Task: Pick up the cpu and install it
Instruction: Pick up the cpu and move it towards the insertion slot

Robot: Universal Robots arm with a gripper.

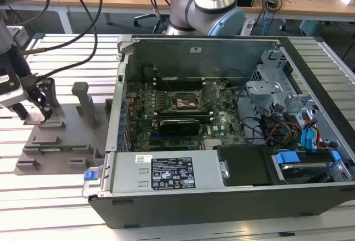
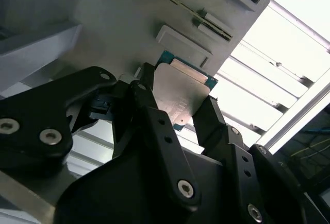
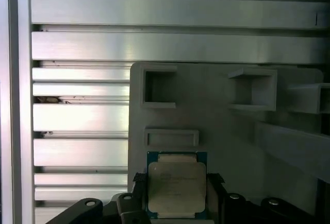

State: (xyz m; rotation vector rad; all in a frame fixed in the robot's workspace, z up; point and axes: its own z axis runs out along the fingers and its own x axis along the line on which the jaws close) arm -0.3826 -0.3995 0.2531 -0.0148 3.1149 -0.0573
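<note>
One step in hand, by judgement: picking up the cpu point(image 3: 177, 185), lying flat on the grey fixture plate point(image 3: 216, 131) just beside a low raised block point(image 3: 171, 137). Clamping two opposite cpu sides with the fingers point(image 2: 149, 110) of the gripper point(image 1: 36, 105), low over the plate. Calling for a level, straight lift clear of that block. Noting open room above the plate, with the computer case point(image 1: 222, 185) well apart from it.

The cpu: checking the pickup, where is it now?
In both wrist views the cpu is at the grey fixture tray, clamped in the pincer, at the exterior view's left, outside the computer case.
</note>
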